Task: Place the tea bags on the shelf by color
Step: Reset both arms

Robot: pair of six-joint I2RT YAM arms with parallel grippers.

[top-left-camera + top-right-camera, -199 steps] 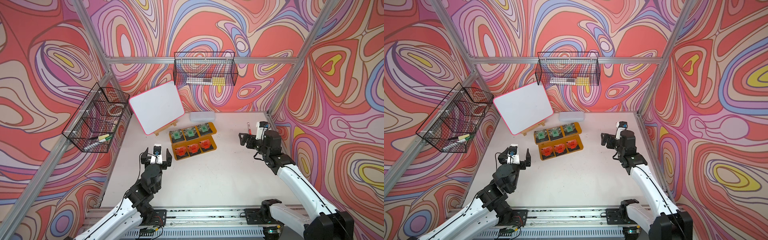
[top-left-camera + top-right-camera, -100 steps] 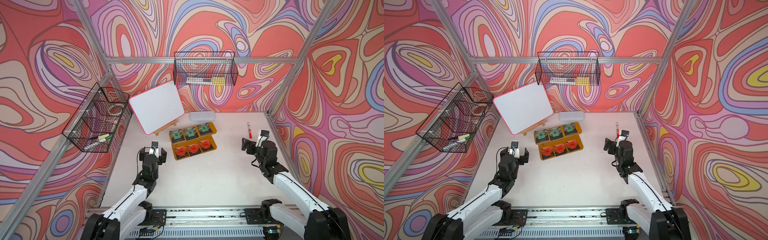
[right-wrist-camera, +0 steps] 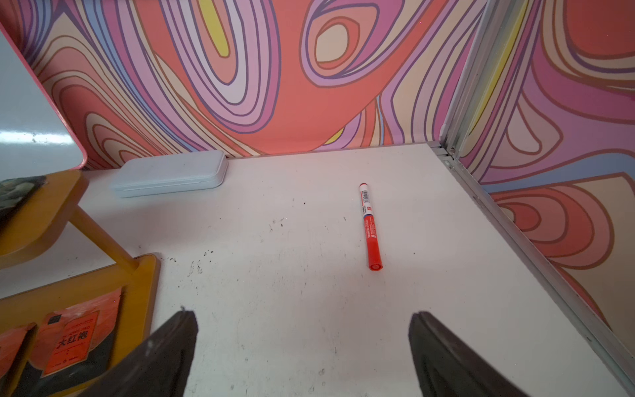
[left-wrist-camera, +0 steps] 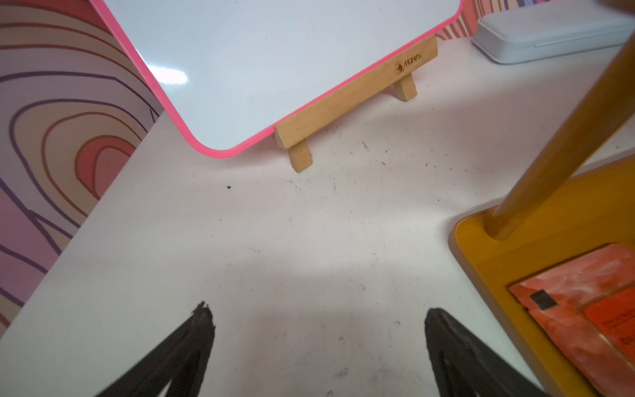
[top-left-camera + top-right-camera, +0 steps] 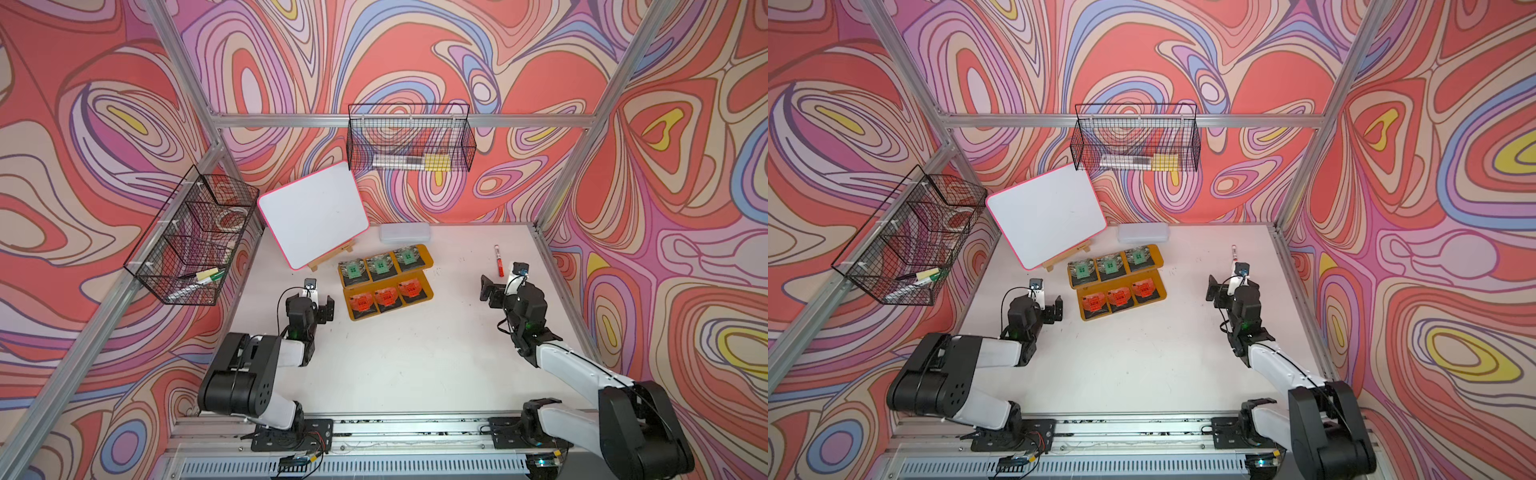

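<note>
left claw (image 4: 316,316) and right claw (image 3: 302,316) have drawn back from the shelf (image 5: 427,261), both wide open and empty. green tea bags (image 5: 379,266) fill its upper board, orange ones (image 5: 386,297) the lower: sorting looks done.

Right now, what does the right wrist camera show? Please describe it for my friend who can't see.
The right hand hangs open and empty above a white table, with a red marker lying ahead of it. Off to one side is a yellow shelf holding orange tea bags, and a white case lies by the wall.
</note>
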